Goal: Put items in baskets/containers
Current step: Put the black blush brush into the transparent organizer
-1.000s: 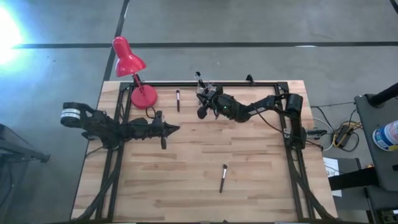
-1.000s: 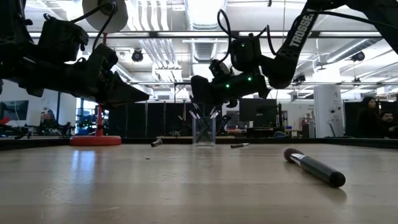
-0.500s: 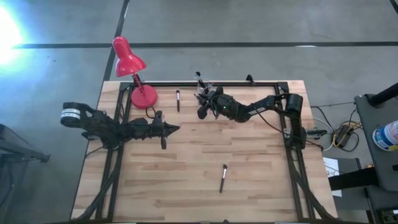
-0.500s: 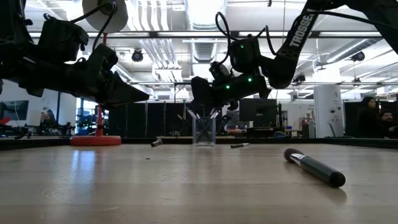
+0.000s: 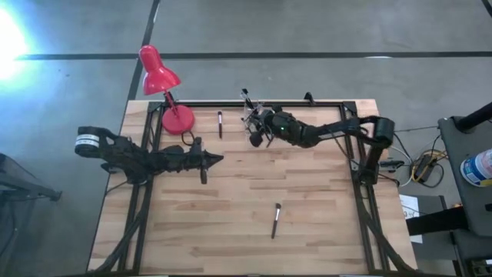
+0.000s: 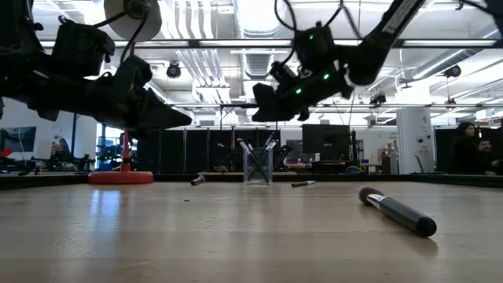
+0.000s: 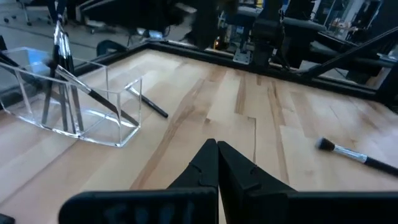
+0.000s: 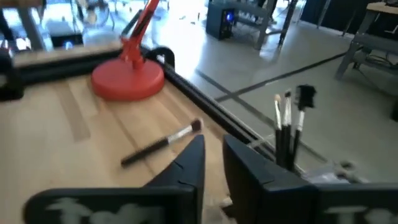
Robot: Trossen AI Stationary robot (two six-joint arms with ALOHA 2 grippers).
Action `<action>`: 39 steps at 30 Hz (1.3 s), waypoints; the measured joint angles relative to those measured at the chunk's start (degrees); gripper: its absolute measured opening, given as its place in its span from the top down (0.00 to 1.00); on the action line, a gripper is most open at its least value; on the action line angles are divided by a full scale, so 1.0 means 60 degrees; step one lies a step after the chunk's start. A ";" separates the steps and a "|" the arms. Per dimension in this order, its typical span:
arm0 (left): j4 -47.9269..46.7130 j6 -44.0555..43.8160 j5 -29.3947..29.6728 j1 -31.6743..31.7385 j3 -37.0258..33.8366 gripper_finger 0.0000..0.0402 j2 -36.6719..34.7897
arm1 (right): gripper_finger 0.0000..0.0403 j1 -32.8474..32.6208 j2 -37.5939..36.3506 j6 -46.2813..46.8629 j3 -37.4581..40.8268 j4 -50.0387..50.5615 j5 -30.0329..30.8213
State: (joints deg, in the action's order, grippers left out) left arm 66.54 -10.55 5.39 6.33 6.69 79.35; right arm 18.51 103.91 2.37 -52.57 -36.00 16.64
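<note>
The clear squarish cup [image 5: 250, 115] [image 6: 258, 166] [image 7: 68, 93] stands near the table's far edge with several dark brushes upright in it [image 8: 285, 127]. One brush [image 5: 220, 123] [image 8: 163, 144] lies flat between the cup and the lamp base. Another [image 5: 275, 220] [image 6: 397, 211] [image 7: 351, 154] lies toward the near edge, and a third [image 7: 149, 102] [image 6: 302, 184] lies beside the cup. My right gripper [image 5: 253, 138] [image 6: 256, 112] [image 8: 213, 148] hovers above the cup's near side, slightly open and empty. My left gripper [image 5: 219, 159] [image 6: 185, 122] [image 7: 217, 146] waits left of centre, shut and empty.
A red desk lamp [image 5: 159, 73] stands at the far left corner, its round base [image 5: 178, 119] [image 8: 127, 78] on the table. A black frame rail [image 5: 261, 102] runs along the far edge. Bare wood lies across the table's middle and near part.
My right gripper has moved only slightly, while its arm's elbow swung out toward the table's right edge. The brushes and the cup stayed put.
</note>
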 joint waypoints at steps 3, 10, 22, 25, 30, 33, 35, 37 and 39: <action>-0.0887 -0.0059 0.0220 0.0000 0.0407 1.00 0.0000 | 0.96 -0.0168 -0.0801 -0.0282 0.0575 0.0176 -0.0005; -0.2815 -0.0265 0.2031 0.0190 0.1733 1.00 0.0392 | 0.98 -0.0439 -0.2437 0.0076 0.2676 -0.0726 0.0015; -0.3872 -0.2122 0.2590 0.1900 0.2716 0.99 0.1958 | 0.98 -0.0751 -0.3337 0.0035 0.4767 -0.3067 0.0302; -0.4437 -0.2209 0.2878 0.2023 0.3120 0.95 0.2267 | 0.98 -0.0751 -0.3410 0.0035 0.4784 -0.3099 0.0316; -0.4996 -0.2832 0.3670 0.2236 0.3553 0.84 0.2607 | 0.98 -0.0777 -0.3431 0.0055 0.4778 -0.3094 0.0320; -0.4934 -0.2871 0.3741 0.2393 0.3630 0.80 0.2665 | 0.98 -0.0777 -0.3431 0.0072 0.4778 -0.3071 0.0324; -0.4954 -0.2993 0.3771 0.2554 0.3611 0.78 0.2715 | 0.98 -0.0777 -0.3431 0.0074 0.4778 -0.3059 0.0321; -0.5068 -0.3125 0.3795 0.2719 0.3583 0.76 0.2750 | 0.98 -0.0777 -0.3431 0.0073 0.4778 -0.3058 0.0321; -0.5188 -0.3254 0.3803 0.2855 0.3588 0.76 0.2832 | 0.98 -0.0773 -0.3431 0.0075 0.4778 -0.3066 0.0324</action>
State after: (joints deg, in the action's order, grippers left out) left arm 35.41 -30.07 28.21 23.46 28.22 96.34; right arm 13.87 83.33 2.82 -23.90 -54.40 18.59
